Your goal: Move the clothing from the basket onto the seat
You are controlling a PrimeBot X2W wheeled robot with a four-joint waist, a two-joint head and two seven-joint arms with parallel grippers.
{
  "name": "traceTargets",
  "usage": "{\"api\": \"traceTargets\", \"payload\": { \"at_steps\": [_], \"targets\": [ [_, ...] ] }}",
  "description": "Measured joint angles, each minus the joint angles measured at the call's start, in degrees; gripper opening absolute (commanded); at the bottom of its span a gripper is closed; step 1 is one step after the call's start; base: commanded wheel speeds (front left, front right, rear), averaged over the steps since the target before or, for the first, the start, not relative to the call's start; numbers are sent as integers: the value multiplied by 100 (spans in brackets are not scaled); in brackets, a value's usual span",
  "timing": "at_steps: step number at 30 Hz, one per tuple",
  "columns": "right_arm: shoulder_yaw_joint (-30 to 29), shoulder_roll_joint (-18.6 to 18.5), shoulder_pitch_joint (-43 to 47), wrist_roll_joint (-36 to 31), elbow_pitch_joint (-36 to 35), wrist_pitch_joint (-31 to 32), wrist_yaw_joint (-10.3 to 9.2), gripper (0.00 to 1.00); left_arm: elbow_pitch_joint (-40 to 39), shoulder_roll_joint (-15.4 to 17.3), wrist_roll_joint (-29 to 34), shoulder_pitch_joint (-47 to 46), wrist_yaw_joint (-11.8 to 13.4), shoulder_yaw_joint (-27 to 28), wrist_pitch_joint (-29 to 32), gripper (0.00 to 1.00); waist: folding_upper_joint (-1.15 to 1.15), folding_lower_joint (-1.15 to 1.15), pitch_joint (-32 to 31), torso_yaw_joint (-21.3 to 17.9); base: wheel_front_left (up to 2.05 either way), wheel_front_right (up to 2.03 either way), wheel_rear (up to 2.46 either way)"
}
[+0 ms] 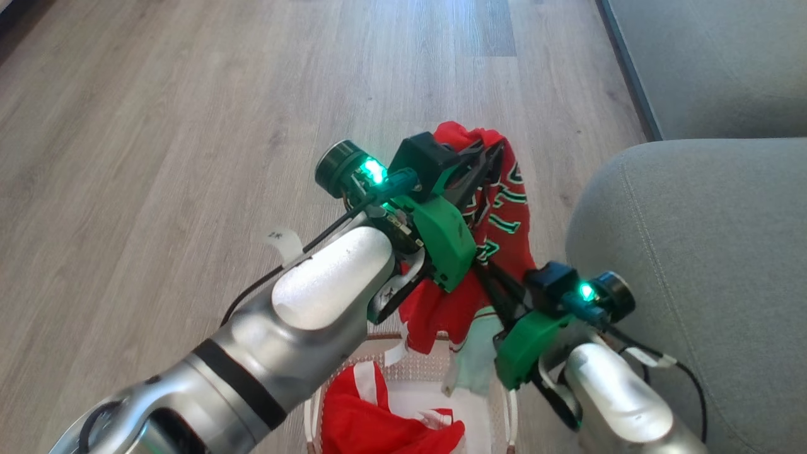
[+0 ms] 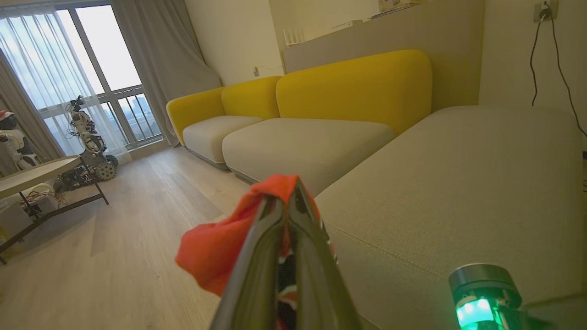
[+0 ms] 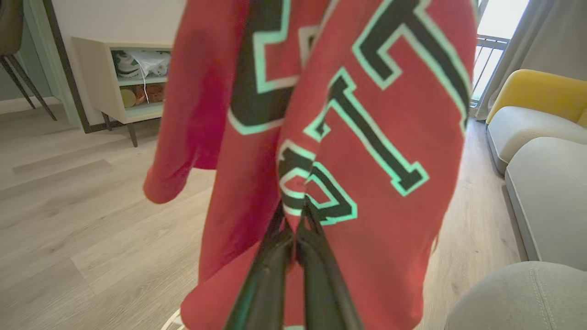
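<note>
1. The jersey [image 1: 504, 214] hung clear above the basket [image 1: 419, 372], raised high, probably so that its hem would clear the rim.
2. Your left gripper [image 1: 495, 151] had its fingers clamped on the jersey's top fold. Your right gripper [image 1: 484, 270] had its fingers closed on the cloth lower down, likely to steady the drape.
3. The plain red garment [image 1: 365, 422] lay in the basket, which stood on the floor [image 1: 157, 157] just beside the rounded corner of the seat [image 1: 693, 252].
</note>
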Motion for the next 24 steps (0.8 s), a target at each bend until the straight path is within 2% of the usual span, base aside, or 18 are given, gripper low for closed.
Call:
{"api": "traceTargets", "payload": {
  "at_steps": [9, 10, 13, 15, 24],
  "targets": [
    [-475, -10, -20, -47, -200, 0, 0, 0, 390, 7, -151, 2, 41, 11, -152, 0, 0, 0, 70, -125, 0, 0, 0],
    [-523, -10, -20, -64, -255, 0, 0, 0, 419, 11, -153, 3, 65, 24, -163, 2, 0, 0, 79, -154, 0, 0, 0],
    [-706, -10, -11, -71, -411, 0, 0, 0, 523, 33, -216, 14, 79, 60, -275, 49, 0, 0, 108, -246, 0, 0, 0],
    [-844, -10, -11, -140, -517, 0, 0, 0, 567, 63, -255, 37, 80, 101, -336, 100, 0, 0, 131, -312, 0, 0, 0],
    [-1343, -11, -64, -437, -882, 0, 0, 0, 692, 186, -337, 547, 134, 305, -456, 100, 0, 1, 234, -640, 0, 0, 0]
  ]
}}
